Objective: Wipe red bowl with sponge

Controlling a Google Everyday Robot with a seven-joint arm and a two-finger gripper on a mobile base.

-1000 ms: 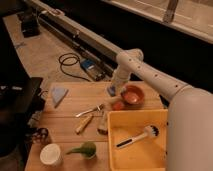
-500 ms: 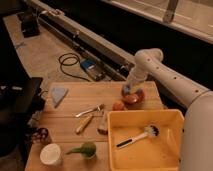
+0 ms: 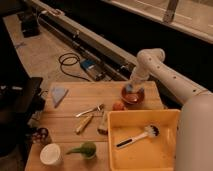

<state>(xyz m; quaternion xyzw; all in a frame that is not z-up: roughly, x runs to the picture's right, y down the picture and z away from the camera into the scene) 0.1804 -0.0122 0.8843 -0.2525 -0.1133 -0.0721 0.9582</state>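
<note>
Since a second ago my arm has swung to the right, from beside the round orange-red bowl (image 3: 133, 96) to above it; the bowl itself did not move on the wooden worktop (image 3: 65, 134). My pincer (image 3: 131, 89) now hangs above the bowl and is closed on the small blue soft sponge (image 3: 129, 88). Only a bit of blue shows; my fingers hide the rest. The small orange ball (image 3: 118, 106) lies just beside the bowl.
</note>
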